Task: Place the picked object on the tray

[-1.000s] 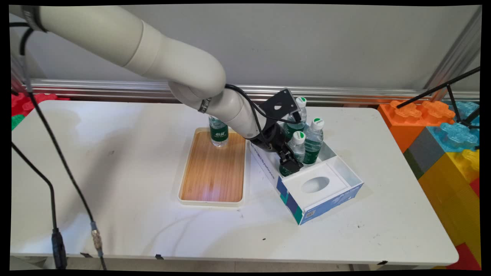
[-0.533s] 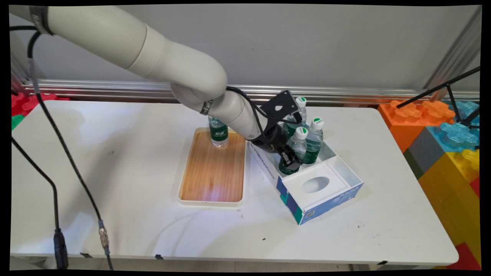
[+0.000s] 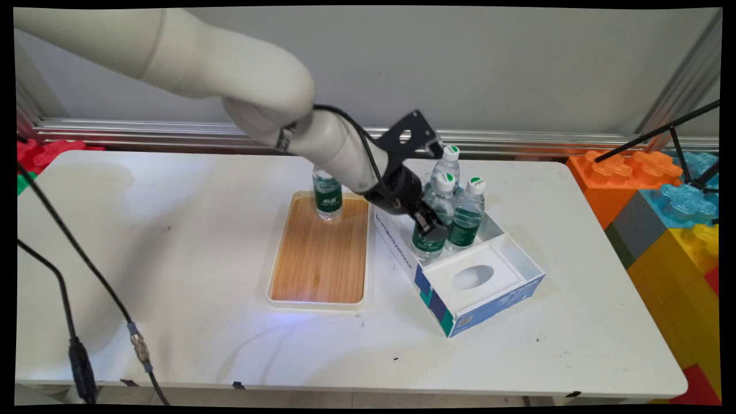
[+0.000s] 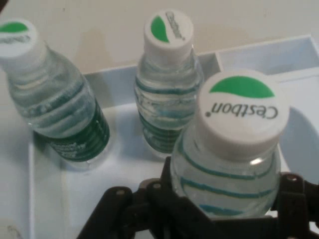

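Readable lettering
"C'estbon" stands on the white-and-green cap [image 4: 241, 110] of the nearest bottle [image 4: 227, 172]; other print is too small to read.

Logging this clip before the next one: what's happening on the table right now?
The gripper is shut on a water bottle and is just starting to lift it inside the open white-and-blue box; a second ago that bottle sat slightly lower. Two more bottles stand in the box behind it. Another bottle stands at the far end of the wooden tray, which lies left of the box on the white table.
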`<state>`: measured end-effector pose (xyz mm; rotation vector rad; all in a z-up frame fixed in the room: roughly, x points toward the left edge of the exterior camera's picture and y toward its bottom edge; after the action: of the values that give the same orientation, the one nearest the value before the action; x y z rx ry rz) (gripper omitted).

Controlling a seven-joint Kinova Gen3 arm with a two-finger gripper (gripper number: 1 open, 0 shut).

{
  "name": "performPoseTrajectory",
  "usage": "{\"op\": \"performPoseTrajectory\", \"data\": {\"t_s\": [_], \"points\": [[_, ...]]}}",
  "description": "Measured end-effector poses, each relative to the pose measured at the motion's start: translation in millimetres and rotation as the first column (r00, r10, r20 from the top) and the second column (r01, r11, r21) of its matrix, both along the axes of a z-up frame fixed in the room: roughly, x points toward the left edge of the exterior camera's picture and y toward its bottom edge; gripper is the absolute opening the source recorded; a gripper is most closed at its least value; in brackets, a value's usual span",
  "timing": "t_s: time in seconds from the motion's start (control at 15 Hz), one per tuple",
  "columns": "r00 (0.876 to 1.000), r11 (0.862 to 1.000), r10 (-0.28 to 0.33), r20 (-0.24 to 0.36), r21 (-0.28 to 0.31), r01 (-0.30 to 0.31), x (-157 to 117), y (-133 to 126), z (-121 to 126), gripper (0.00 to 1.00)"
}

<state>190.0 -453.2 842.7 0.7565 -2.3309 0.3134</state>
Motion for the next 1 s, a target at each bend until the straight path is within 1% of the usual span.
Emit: {"op": "performPoseTrajectory", "data": {"t_s": [0.13,0.2,0.27,0.4,0.53,0.67,0.8,1.0], "points": [[1.000,1.000,0.010,-0.013,0.004,-0.010,5.7,4.6,22.0,0.00],[1.000,1.000,0.014,-0.018,0.005,-0.014,9.4,7.8,36.2,0.00],[1.000,1.000,0.017,-0.021,0.005,-0.016,15.4,13.0,55.9,0.00],[1.000,1.000,0.025,-0.008,0.006,-0.025,29.1,22.2,85.0,0.00],[0.999,0.999,0.032,0.015,0.010,-0.032,44.7,29.8,102.3,0.00],[0.998,0.999,0.034,0.043,0.011,-0.035,65.6,39.0,116.4,0.00],[0.997,1.000,0.019,0.079,0.006,-0.020,96.2,52.8,126.5,0.00],[0.996,1.000,-0.002,0.091,-0.020,0.004,126.2,63.0,125.7,0.00]]}}
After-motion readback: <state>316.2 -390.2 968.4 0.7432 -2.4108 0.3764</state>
